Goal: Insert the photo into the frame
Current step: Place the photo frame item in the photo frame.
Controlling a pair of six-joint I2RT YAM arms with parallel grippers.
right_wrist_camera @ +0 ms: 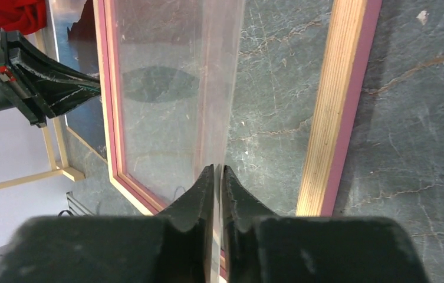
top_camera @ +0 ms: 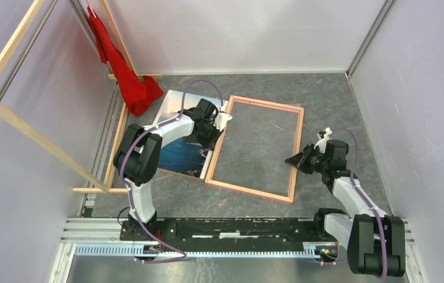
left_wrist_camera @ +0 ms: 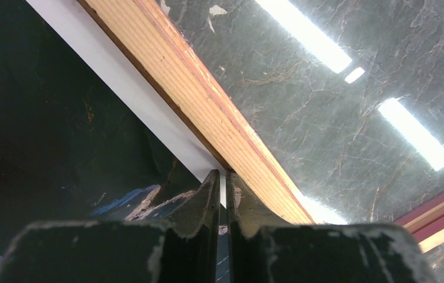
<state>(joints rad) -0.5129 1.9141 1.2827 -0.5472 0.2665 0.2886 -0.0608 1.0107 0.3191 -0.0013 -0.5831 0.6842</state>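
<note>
White photo (left_wrist_camera: 119,76) edge under left claw (left_wrist_camera: 222,177), beside frame (left_wrist_camera: 199,100) rail.

One photo (top_camera: 181,150). One frame (top_camera: 266,103). One clear pane (right_wrist_camera: 166,100). One red cloth (top_camera: 128,79). One wooden-strip rack (top_camera: 30,132). One table (top_camera: 325,94). Three pale walls (top_camera: 237,35). One base rail (top_camera: 225,227). Two arms: left arm (top_camera: 142,156), right arm (top_camera: 355,194). Two grippers: left gripper (top_camera: 210,141), right gripper (top_camera: 289,160).

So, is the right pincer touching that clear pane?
Touching. The right wrist view shows the right pincer shut on the clear pane, gripping its edge.
</note>
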